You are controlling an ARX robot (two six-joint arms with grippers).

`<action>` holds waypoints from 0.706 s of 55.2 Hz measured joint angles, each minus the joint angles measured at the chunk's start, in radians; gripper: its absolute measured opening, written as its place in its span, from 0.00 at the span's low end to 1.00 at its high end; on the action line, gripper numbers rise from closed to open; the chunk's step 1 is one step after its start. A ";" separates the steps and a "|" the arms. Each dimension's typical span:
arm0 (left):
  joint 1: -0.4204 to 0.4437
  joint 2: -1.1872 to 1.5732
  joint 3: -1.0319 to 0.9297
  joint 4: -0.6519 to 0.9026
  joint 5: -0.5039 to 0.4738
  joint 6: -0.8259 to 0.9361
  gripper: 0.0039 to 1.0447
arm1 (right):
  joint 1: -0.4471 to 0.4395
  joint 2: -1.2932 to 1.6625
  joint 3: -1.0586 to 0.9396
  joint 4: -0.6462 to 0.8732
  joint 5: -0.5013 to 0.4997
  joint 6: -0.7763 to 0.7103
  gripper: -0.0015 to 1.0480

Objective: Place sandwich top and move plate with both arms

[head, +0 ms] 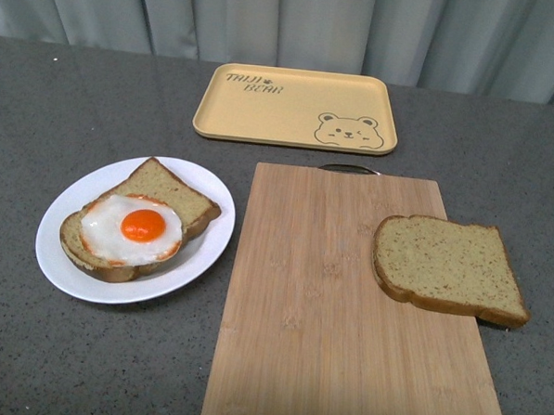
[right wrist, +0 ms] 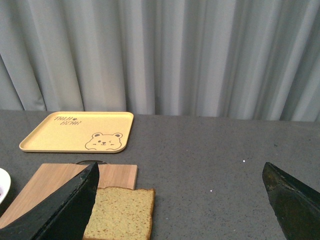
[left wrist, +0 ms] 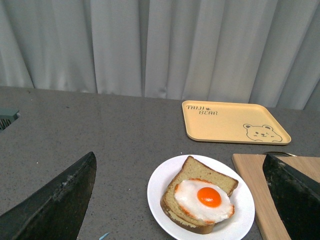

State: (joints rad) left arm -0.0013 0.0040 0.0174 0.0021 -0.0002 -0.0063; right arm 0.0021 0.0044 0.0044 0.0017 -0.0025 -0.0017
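Grey speckled stone forms the bench (head: 69,104) that fills the front view. A pale bamboo cutting board (head: 318,303) runs from centre to the lower edge, and a rectangular yellow tray with a bear drawing (head: 263,114) lies above it at top centre. The round glossy white plate (head: 211,251) sits at left of centre, just beside the board, and carries a brown bread slice topped with a fried egg (head: 132,230). The sandwich top, a plain brown wholegrain slice (head: 446,265), lies flat at the right, overhanging the board's right edge. It looks light, soft and crumbly, so a gentle pinch across the overhanging crust seems best. The plate is likely stiff and slick, so it is probably best gripped at opposite rims. No arm shows in the front view. In each wrist view the jaws stand spread wide and empty, raised above the bench, the left arm's facing the plate, the right arm's facing the plain slice.
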 joint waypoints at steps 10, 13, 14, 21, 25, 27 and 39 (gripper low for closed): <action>0.000 0.000 0.000 0.000 0.000 0.000 0.94 | 0.000 0.000 0.000 0.000 0.000 0.000 0.91; 0.000 0.000 0.000 0.000 0.000 0.000 0.94 | 0.000 0.000 0.000 0.000 0.000 0.000 0.91; 0.000 0.000 0.000 0.000 0.000 0.000 0.94 | 0.000 0.000 0.000 0.000 0.000 0.000 0.91; 0.000 0.000 0.000 0.000 0.000 0.000 0.94 | 0.000 0.000 0.000 0.000 0.000 0.000 0.91; 0.000 0.000 0.000 0.000 0.000 0.000 0.94 | 0.000 0.000 0.000 0.000 0.000 0.000 0.91; 0.000 0.000 0.000 0.000 0.000 0.000 0.94 | 0.000 0.000 0.000 0.000 0.000 0.000 0.91; 0.000 0.000 0.000 0.000 0.000 0.000 0.94 | 0.000 0.000 0.000 0.000 0.000 0.000 0.91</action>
State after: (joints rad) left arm -0.0013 0.0040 0.0174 0.0021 -0.0002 -0.0063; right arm 0.0021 0.0044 0.0044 0.0017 -0.0025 -0.0013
